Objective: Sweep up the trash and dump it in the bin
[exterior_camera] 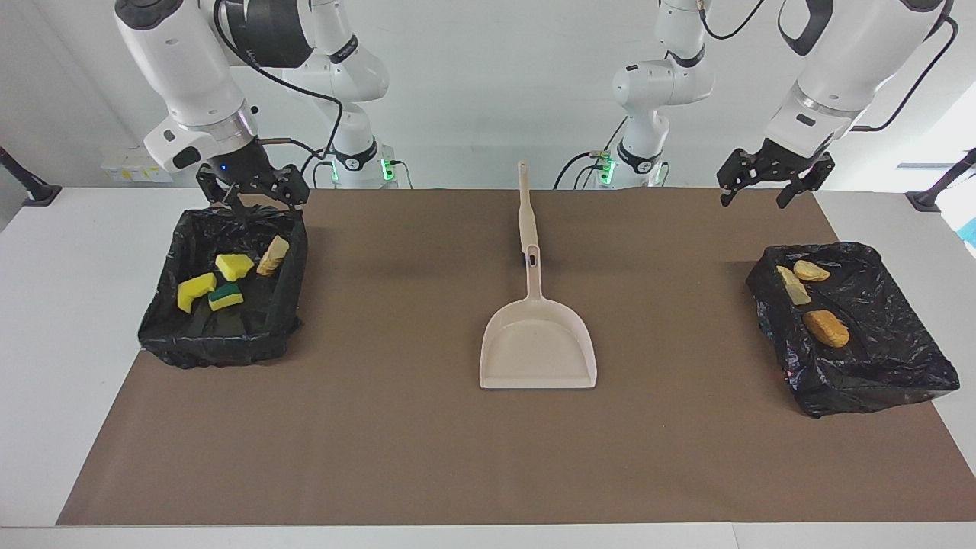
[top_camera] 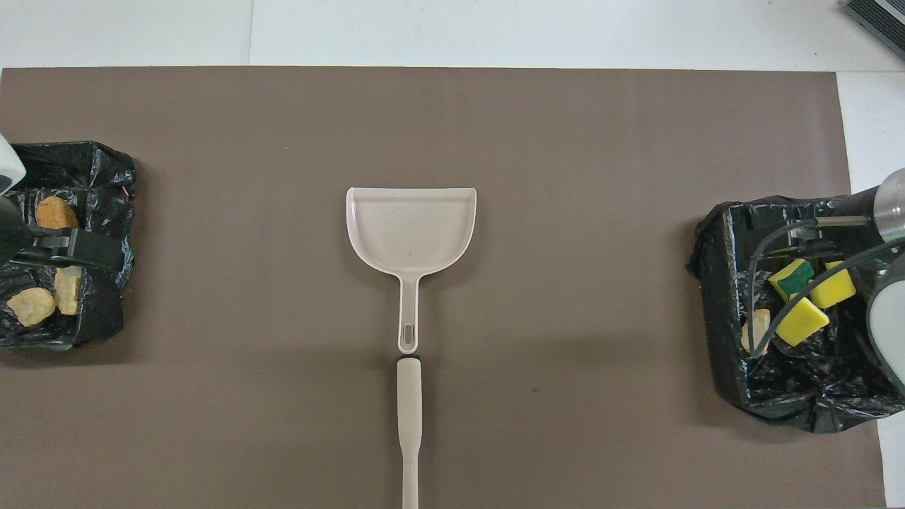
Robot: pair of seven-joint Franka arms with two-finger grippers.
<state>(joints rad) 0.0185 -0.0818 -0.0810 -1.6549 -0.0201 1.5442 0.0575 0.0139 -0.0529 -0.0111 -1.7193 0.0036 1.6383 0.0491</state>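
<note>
The facing view looked from high across the table toward the robots, whose bases stood along the frame's top. The overhead view looked steeply down from above the robots' end, half a turn round. Both took in most of the brown mat [exterior_camera: 427, 450], with the dustpan [exterior_camera: 537, 347] at centre frame and a lined bin [top_camera: 735, 297] at each side edge.
</note>
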